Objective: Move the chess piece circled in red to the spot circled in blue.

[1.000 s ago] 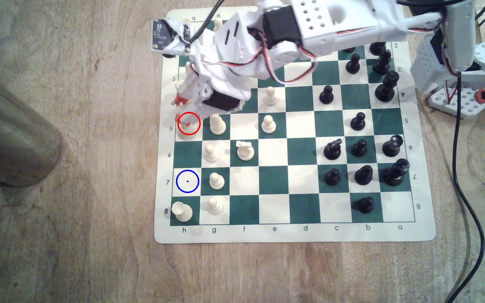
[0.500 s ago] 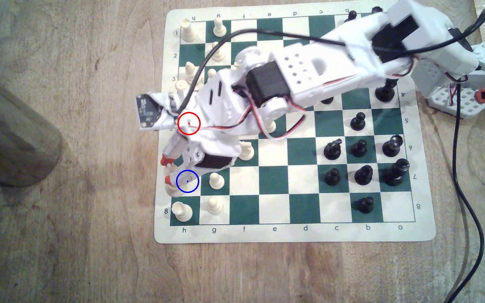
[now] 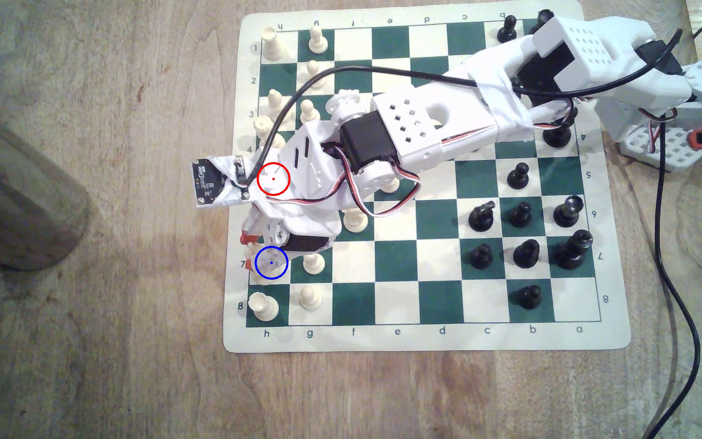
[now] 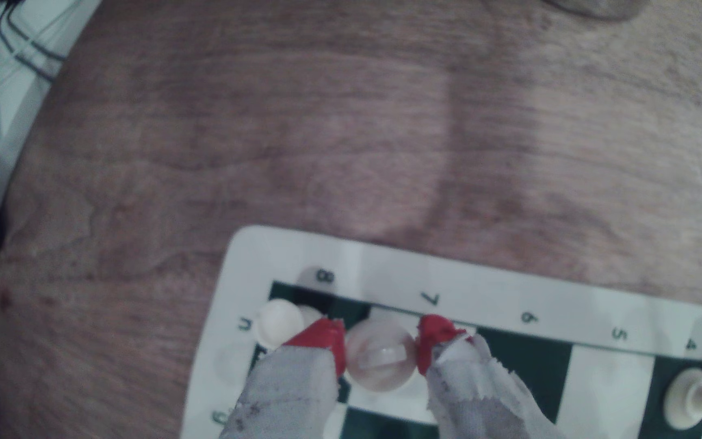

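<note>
On the wooden table [image 3: 87, 359], we see the jaws pinching the chess piece circled in red [image 4: 381, 359] upright, directly above the spot circled in blue [image 3: 278, 273].

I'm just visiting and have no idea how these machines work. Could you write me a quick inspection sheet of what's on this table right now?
Surface: worn wooden table under a green-and-cream roll-up chess mat.
Job's things: tall cream-white plastic chess piece sits between the red fingertips, over the blue-ringed cream square; whether its base touches the mat is unclear.
Clutter: cream pieces and black pieces stand around the mat.
Grippers: white cloth-wrapped gripper is shut on the piece.
Cables: black cable trails over the table; another runs along the arm.
Surroundings: blurred metal cylinder at the exterior view's left.
</note>
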Tool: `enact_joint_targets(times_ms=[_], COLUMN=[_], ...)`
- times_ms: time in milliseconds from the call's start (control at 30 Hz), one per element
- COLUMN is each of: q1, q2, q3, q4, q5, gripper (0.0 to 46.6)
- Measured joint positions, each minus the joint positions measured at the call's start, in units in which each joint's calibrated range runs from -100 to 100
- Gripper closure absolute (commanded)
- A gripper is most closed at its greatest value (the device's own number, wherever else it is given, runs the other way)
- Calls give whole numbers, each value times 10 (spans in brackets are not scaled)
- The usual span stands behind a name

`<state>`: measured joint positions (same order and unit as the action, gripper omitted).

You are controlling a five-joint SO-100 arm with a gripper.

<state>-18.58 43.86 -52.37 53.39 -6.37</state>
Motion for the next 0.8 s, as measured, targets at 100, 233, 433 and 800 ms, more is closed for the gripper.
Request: enact_joint_targets(times_ms=[100,233,433,800], q1=[1,4,8,12], q2=[12,13,27,29], q3=[-1,-1,-8,-14], q4=[0,0,0,4], q5=[0,0,3,5], gripper=[464,464,464,324])
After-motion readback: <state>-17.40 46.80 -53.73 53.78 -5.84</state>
